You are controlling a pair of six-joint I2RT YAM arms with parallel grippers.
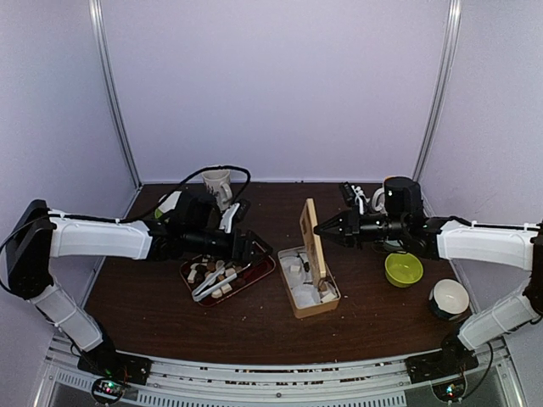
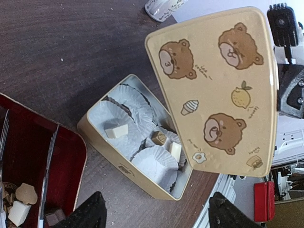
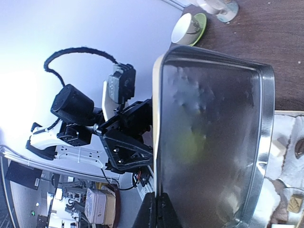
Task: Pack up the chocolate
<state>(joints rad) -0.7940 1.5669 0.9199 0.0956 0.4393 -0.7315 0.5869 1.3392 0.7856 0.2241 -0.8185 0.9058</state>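
Note:
The beige bear-print tin [image 1: 310, 295] lies open mid-table, lined with white paper cups. It holds a few chocolate pieces: a white one [image 2: 116, 130], a brown one [image 2: 158, 137] and another white one [image 2: 175, 151]. More chocolate [image 2: 23, 194] lies in the red tray [image 1: 265, 270] with silver tongs [image 2: 47, 175]. My right gripper [image 1: 319, 227] is shut on the edge of the tin's lid [image 1: 312, 239] and holds it upright; its fingers [image 3: 159, 209] pinch the rim of the lid [image 3: 213, 137]. My left gripper [image 2: 159, 216] is open and empty, between tray and tin, above the table.
A green bowl [image 1: 404, 269] and a white bowl [image 1: 449, 298] stand at the right. A mug [image 1: 217, 183] stands at the back left and a white cup [image 1: 377, 200] behind the right arm. A cup on a green saucer [image 3: 187, 26] shows in the right wrist view.

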